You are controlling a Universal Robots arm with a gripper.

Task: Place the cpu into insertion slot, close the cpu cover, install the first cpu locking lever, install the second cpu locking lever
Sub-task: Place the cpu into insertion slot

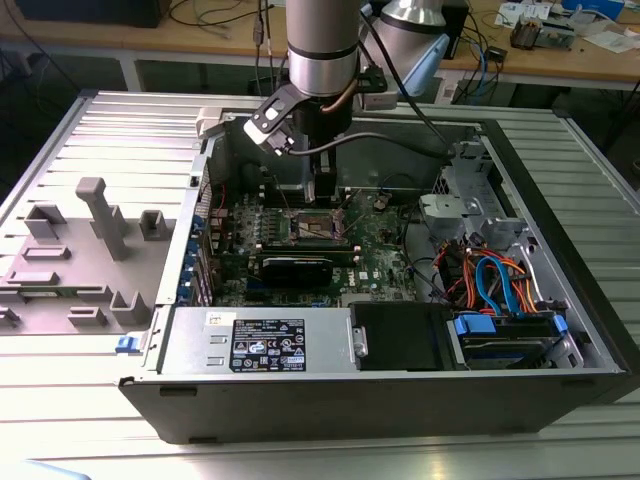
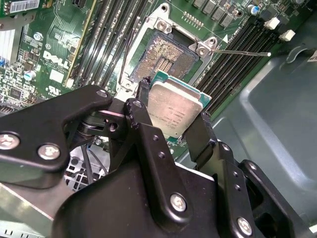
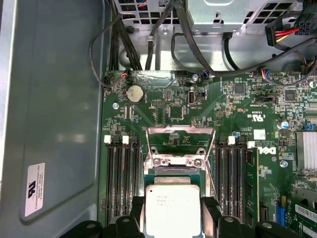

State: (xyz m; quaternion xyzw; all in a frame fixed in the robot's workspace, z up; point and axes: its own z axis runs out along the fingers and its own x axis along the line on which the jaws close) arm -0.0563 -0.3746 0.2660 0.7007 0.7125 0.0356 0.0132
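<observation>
Cpu (image 2: 174,110) clamped btw gripper (image 2: 174,101) fingers (image 2: 200,136), metal top up, near insertion slot (image 2: 163,57), not in it. Exterior view's left to right: grey fixture tray (image 1: 80,250), gripper over mainboard (image 1: 380,255) inside open pc case (image 1: 300,400), blue/orange cables (image 1: 495,280). Second wrist view shows slot's contacts bare, lever rod (image 2: 242,52) free; first wrist view shows cpu cover (image 3: 181,130) swung up.

Print in view
A label (image 1: 268,345) sits on the power supply (image 1: 190,335), white lettering (image 3: 268,150) on the motherboard (image 3: 168,106), faint print (image 3: 166,198) on the cpu (image 3: 173,218).
</observation>
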